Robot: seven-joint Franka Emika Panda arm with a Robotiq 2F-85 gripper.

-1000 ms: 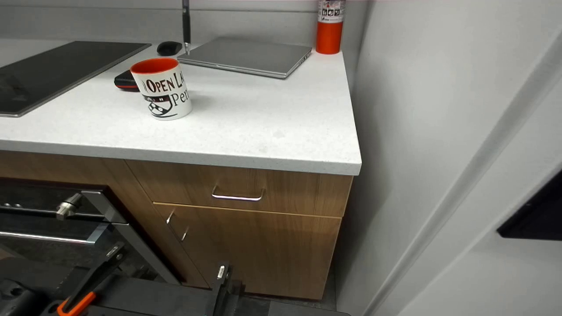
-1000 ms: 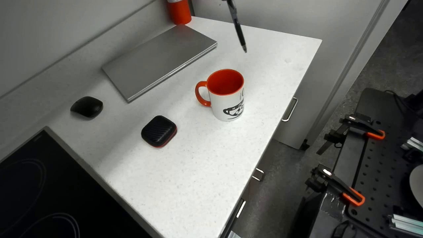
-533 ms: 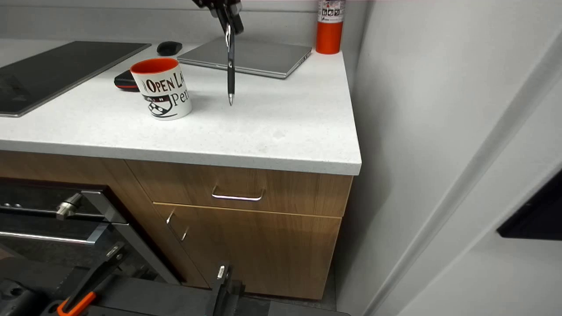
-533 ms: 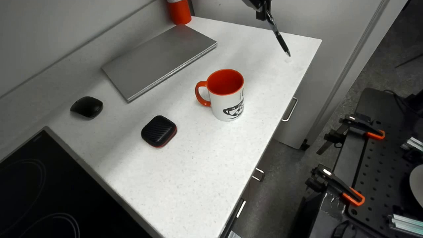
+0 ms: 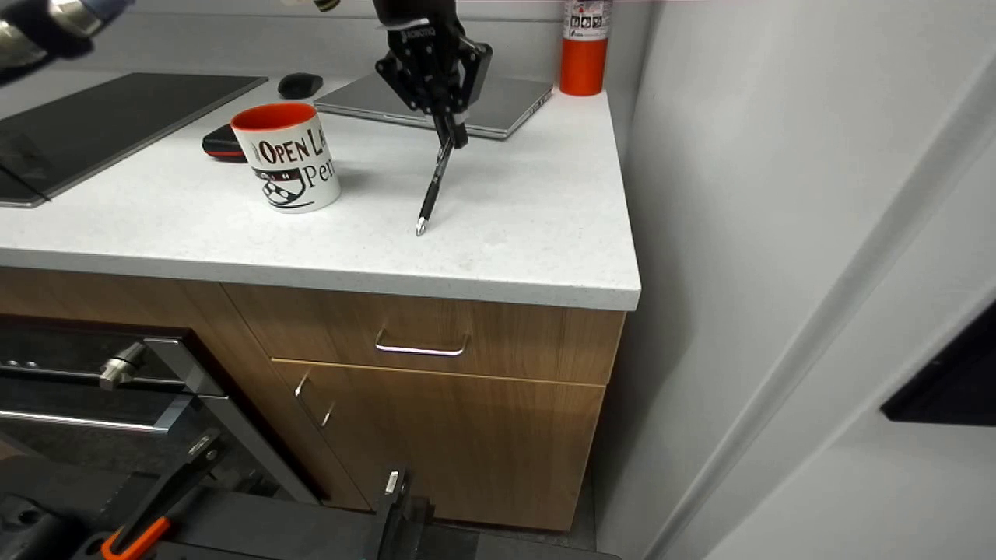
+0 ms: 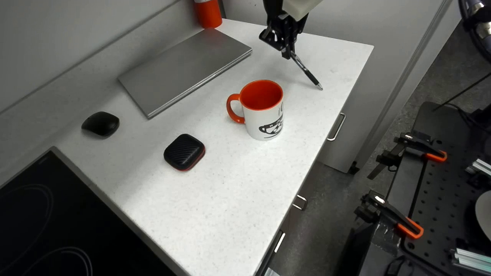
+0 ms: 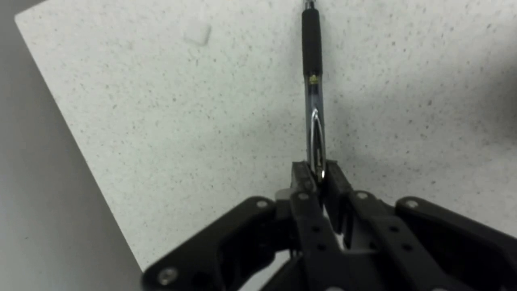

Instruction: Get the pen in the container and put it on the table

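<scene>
In the wrist view we see the black two-finger gripper [image 7: 318, 171] just below and right of the centre, its jaws drawn together with only one thing's thickness between them: a slim pen [image 7: 312, 44] with a black grip, a greyish barrel and a silver clip. They pinch it at the clip end, and from there it runs up to the top edge of the frame. In both exterior views we find the pen tilted, tip down, over the white speckled countertop [image 5: 537, 210]; whether the tip touches the surface we cannot tell.

Near it, with a strip of countertop showing between, a white mug [image 5: 299, 167] with an orange-red inside and black lettering stands upright, left of centre in an exterior view; the pen is outside it. Along the top edge there, right of centre, we see a red cylinder [image 5: 583, 66] with a white label.

In an exterior view, a flat grey slab [image 6: 184, 73] lies in the upper left, a rounded black mouse [image 6: 101, 124] at the left, a squarish black case [image 6: 185, 152] left of centre, and a black glass cooktop [image 6: 76, 222] in the lower left corner.
</scene>
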